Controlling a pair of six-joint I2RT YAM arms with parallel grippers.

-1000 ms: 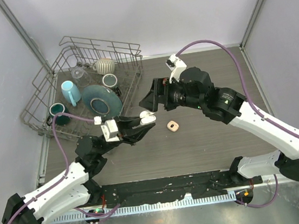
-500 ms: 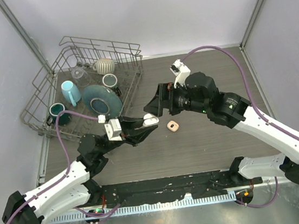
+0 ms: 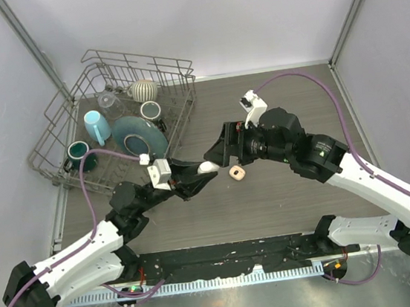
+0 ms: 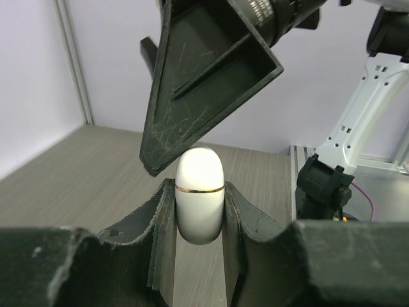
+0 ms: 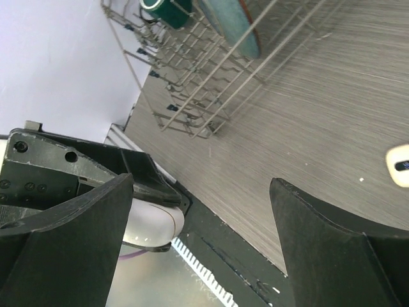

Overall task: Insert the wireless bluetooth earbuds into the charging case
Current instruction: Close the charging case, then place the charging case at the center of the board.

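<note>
My left gripper (image 3: 204, 171) (image 4: 199, 187) is shut on the charging case (image 3: 208, 166) (image 4: 199, 192), a white oval shell with a thin gold band, lid closed, held above the table. My right gripper (image 3: 215, 152) (image 5: 203, 184) is open, and one of its fingers (image 4: 204, 83) hangs just over the top of the case. In the right wrist view the case (image 5: 153, 227) sits beside the left finger, not between the pair. A small cream piece with dark marks (image 3: 237, 172) (image 5: 399, 165), possibly an earbud, lies on the table to the right of the case.
A wire dish rack (image 3: 59, 126) (image 5: 211, 77) stands at the back left, holding a teal plate (image 3: 139, 135), a blue cup (image 3: 97, 125), a teal mug (image 3: 79, 150) and a striped bowl (image 3: 145, 90). The arm bases line the near edge.
My right gripper has come down and nearer, closing in on the case from above. The left gripper, still holding the case, has hardly moved.
</note>
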